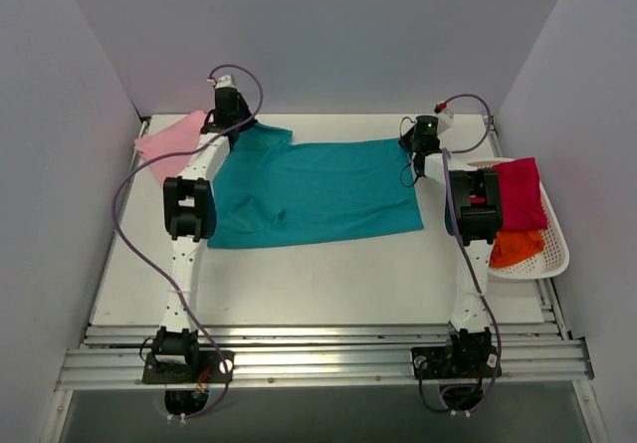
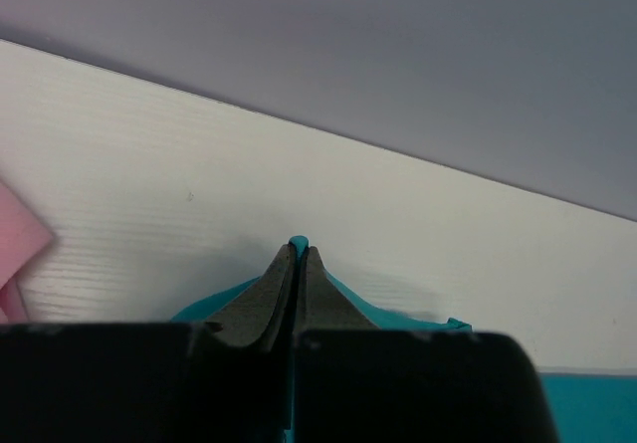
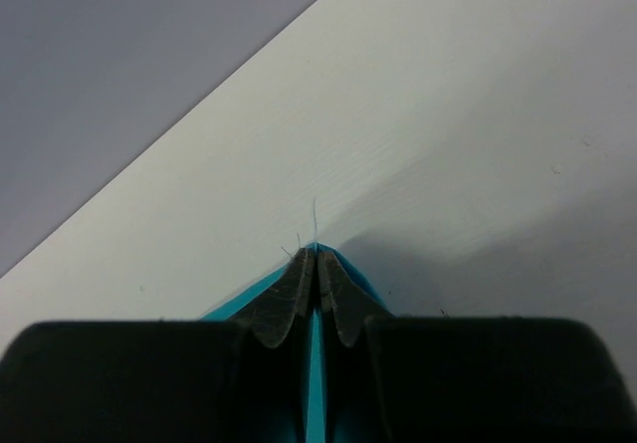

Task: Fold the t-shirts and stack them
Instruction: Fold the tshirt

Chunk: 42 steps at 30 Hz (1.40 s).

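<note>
Top external view places the teal t-shirt [image 1: 318, 189] flat mid-table, while wrist views show left gripper [image 2: 299, 255] and right gripper [image 3: 317, 257] each clamped tight on a thin far-corner edge, so uneven pulling could slip one free.

text: none legible | labels: none | numbers: none | signs: none

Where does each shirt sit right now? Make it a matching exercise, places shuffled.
1 teal t-shirt
2 light pink t-shirt
3 magenta t-shirt
4 orange t-shirt

A near end of the white basket
B far-left corner of the table
C spread mid-table, far edge pinched by the left gripper and right gripper
D far end of the basket

Pairs: 1-C, 2-B, 3-D, 4-A
</note>
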### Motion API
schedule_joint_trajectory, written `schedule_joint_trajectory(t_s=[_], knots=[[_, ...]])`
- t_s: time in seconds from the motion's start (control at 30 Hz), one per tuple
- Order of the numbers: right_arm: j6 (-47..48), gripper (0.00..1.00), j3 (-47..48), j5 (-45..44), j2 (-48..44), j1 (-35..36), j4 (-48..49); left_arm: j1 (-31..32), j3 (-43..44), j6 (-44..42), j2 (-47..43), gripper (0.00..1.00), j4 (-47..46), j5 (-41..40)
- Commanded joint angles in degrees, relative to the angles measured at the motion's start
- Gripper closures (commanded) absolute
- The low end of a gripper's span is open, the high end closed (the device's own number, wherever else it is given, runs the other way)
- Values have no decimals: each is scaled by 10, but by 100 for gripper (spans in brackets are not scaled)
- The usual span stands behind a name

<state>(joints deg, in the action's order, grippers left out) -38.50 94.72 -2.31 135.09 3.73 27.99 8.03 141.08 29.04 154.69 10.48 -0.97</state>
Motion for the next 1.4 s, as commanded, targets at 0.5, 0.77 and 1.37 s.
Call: schedule_joint_trajectory(t_s=[0.5, 0.77, 1.37], knots=[[0, 100, -125, 10, -180, -3, 24, -3, -239, -40, -254, 98, -36, -14], [-1, 100, -205, 13, -232, -3, 33, -2, -413, -43, -348, 98, -85, -43], [5, 100, -353, -17, -345, 30, 29, 13, -725, -30, -569, 98, -159, -63]])
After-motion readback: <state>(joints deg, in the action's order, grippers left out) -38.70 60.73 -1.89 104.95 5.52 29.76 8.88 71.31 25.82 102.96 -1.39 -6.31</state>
